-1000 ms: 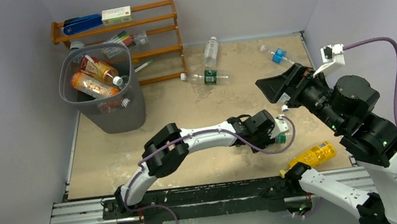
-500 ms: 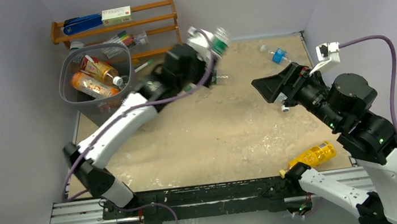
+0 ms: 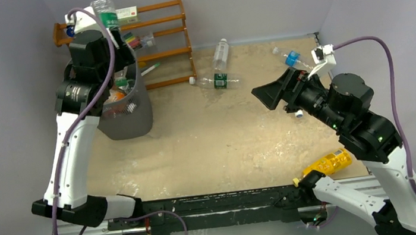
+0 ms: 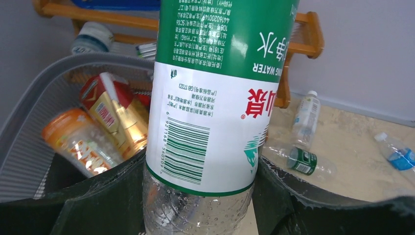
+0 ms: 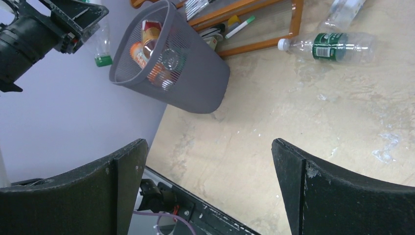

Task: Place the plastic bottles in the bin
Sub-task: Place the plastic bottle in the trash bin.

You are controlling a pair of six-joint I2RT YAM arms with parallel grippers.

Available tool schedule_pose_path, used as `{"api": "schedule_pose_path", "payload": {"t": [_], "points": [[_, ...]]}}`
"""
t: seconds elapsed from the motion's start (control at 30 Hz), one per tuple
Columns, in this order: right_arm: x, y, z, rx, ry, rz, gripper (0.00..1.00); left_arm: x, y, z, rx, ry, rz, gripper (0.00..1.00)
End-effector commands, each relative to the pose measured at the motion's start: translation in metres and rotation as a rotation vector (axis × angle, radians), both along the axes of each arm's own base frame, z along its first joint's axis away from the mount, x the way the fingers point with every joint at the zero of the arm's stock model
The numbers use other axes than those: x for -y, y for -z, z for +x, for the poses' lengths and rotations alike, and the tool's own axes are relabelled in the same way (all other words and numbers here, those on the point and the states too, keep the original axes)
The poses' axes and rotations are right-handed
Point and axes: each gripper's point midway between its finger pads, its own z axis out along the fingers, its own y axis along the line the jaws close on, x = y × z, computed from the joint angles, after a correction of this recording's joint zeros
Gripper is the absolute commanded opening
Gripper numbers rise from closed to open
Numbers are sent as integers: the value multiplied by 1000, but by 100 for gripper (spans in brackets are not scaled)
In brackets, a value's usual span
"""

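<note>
Left pincer is up in the air gripping a clear bottle with a green-and-white label, and both fingers sit right against its sides. The bin is directly below and just ahead of that pincer. There's already an orange bottle and a red-and-gold bottle lying inside it. The wooden rack is just past the bin, behind the held bottle.

Right pincer is spread wide with nothing between its fingers, hovering above the tabletop. From there the bin is ahead and off to one side, well apart from it. A green-label bottle lies on its side ahead on the other side, and a white-label bottle is just past that one, near the rack. A blue-label bottle lies close beside the right pincer, toward the back wall. A yellow bottle is on its side well behind that pincer, down by the arm's base.
</note>
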Motion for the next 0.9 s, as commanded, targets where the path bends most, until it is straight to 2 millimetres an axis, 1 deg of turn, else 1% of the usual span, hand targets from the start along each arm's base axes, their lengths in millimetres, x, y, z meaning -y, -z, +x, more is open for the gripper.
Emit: {"api": "schedule_pose_path", "payload": {"t": [0.0, 0.1, 0.17, 0.27, 0.43, 0.53, 0.63, 0.73, 0.8, 0.87], "points": [[-2, -16, -5, 54, -23, 49, 100, -40, 2, -10, 37, -172, -101, 68], [-1, -12, -8, 50, -25, 50, 100, -64, 20, -5, 16, -243, -126, 68], [-1, -9, -9, 45, -27, 51, 100, -74, 34, 1, -6, -256, -156, 68], [-2, -5, -10, 38, -34, 50, 100, -86, 46, 7, -14, -286, -211, 68], [-3, 0, -10, 31, -39, 46, 100, -90, 53, 6, 47, -330, -324, 69], [-6, 3, -9, 27, -50, 47, 100, -91, 63, 5, 81, -362, -395, 70], [-8, 5, -8, 23, -61, 48, 100, -97, 72, -2, 120, -425, -455, 70], [-9, 7, -8, 20, -63, 49, 100, -107, 74, -12, 161, -493, -484, 71], [-9, 9, -8, 19, -61, 47, 100, -109, 73, -14, 176, -510, -500, 75], [-9, 10, -8, 16, -61, 45, 100, -109, 77, -13, 144, -516, -495, 80]]}}
